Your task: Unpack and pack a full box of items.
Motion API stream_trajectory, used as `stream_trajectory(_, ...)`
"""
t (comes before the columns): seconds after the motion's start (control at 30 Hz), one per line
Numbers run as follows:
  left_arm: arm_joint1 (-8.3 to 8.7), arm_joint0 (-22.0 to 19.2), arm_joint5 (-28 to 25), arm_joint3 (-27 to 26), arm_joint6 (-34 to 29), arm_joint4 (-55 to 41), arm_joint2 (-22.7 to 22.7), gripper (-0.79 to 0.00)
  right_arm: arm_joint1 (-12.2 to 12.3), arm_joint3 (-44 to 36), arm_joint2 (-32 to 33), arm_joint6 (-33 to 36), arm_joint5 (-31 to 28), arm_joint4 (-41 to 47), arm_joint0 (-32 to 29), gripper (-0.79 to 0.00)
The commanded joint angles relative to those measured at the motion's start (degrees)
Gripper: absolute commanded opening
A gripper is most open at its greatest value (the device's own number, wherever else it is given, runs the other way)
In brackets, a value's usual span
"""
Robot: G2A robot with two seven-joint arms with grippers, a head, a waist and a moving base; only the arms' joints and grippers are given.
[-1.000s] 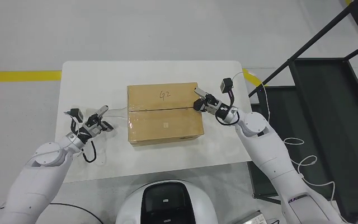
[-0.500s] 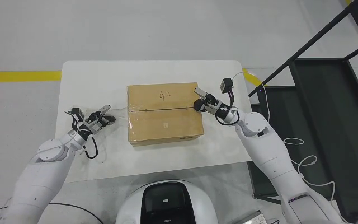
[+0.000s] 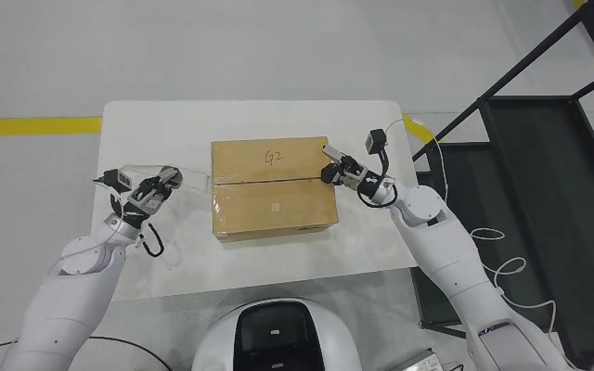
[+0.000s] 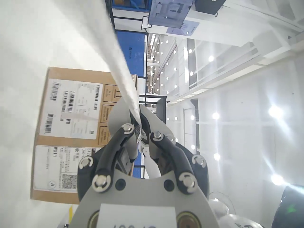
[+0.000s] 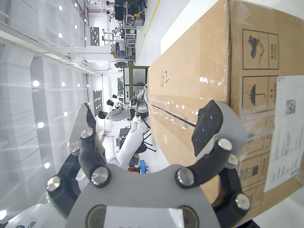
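Item: cardboard box [image 3: 269, 209] [image 4: 71, 131] [image 5: 190, 72], one, brown, rectangular, lying flat near the middle of the white tabletop [image 3: 148, 130], long sides running left to right. Top flaps closed and meeting in a centre seam; glossy clear tape lies along the seam, with a handwritten mark on the far flap. The end facing the left arm carries white labels with barcodes and small printed panels. The end facing the right arm carries printed handling symbols and one white label, with clear tape wrapped down over the edge. Attached: tape strip [image 3: 190, 172] [image 4: 118, 67], pale and translucent, stretched taut off the box's left end above the tabletop. Left gripper [image 3: 153, 190] [image 4: 137, 119]: off the box's left end, apart from the cardboard, jaws pinched narrow on the tape strip's free end. Right gripper [image 3: 329, 167] [image 5: 148, 124]: at the box's right end, level with the seam, jaws spread wide and holding nothing. One textured pad [image 5: 209, 126] sits at the top edge of the box; contact with the cardboard cannot be told.
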Motion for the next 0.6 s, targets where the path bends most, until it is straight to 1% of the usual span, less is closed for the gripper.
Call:
stream_trajectory(0.0,0.07,0.5,0.5,-2.5,0.2,1.3,-0.5,-0.785,0.0,0.0,0.0,0.0,0.0,0.0,0.0,0.000)
stream_trajectory(0.13,0.00,0.9,1.9,-6.6,0.4,3.5,-0.9,-0.785,0.0,0.0,0.0,0.0,0.0,0.0,0.0,0.000)
stream_trajectory(0.27,-0.30,0.8,3.1,-9.5,0.6,5.4,-0.4,-0.785,0.0,0.0,0.0,0.0,0.0,0.0,0.0,0.000)
stream_trajectory(0.4,-0.75,0.1,4.0,-10.9,1.2,7.6,0.4,-0.785,0.0,0.0,0.0,0.0,0.0,0.0,0.0,0.000)
stream_trajectory(0.57,-1.51,-1.6,5.8,-11.3,1.0,10.4,2.6,-0.785,0.0,0.0,0.0,0.0,0.0,0.0,0.0,0.000)
